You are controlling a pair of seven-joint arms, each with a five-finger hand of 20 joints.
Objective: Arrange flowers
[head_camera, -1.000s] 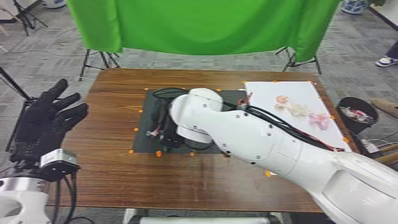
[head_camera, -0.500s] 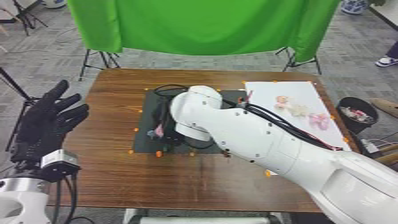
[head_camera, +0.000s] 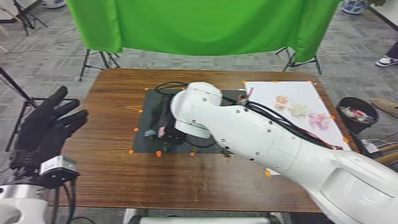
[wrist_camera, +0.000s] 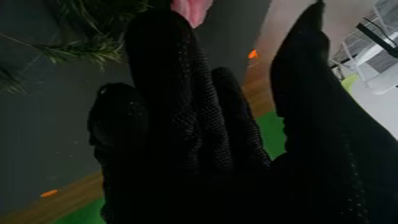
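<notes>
The right hand (wrist_camera: 200, 107) is hovering open left of the frame's centre, near a pink flower (wrist_camera: 192, 11) and green sprigs (wrist_camera: 87, 50); the left hand (head_camera: 44, 132) is hanging open at left. A closing thumb could be snagging the greenery, dragging the bloom askew. At right, a dark bin (head_camera: 356, 126) is holding crumpled pale scraps (head_camera: 357, 115).
</notes>
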